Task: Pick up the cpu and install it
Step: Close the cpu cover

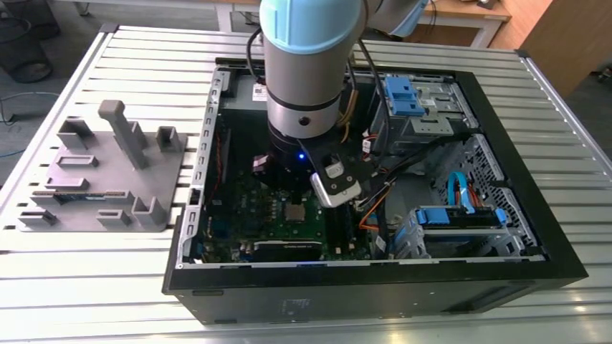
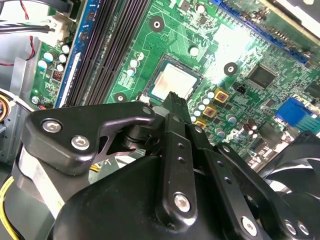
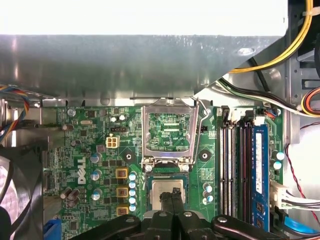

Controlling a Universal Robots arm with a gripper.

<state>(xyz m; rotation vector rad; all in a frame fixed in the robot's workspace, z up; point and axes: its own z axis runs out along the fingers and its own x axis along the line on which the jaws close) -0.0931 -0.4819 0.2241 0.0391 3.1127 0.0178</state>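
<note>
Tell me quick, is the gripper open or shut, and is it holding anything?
Gripper: shut, holding nothing, its tip over the cpu.

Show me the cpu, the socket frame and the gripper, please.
cpu (image 3: 161, 189): first wrist view, on its silver top.
socket frame (image 3: 146, 135): first wrist view, on a side bar.
gripper (image 3: 173, 193): first wrist view, between its fingertips.
</note>
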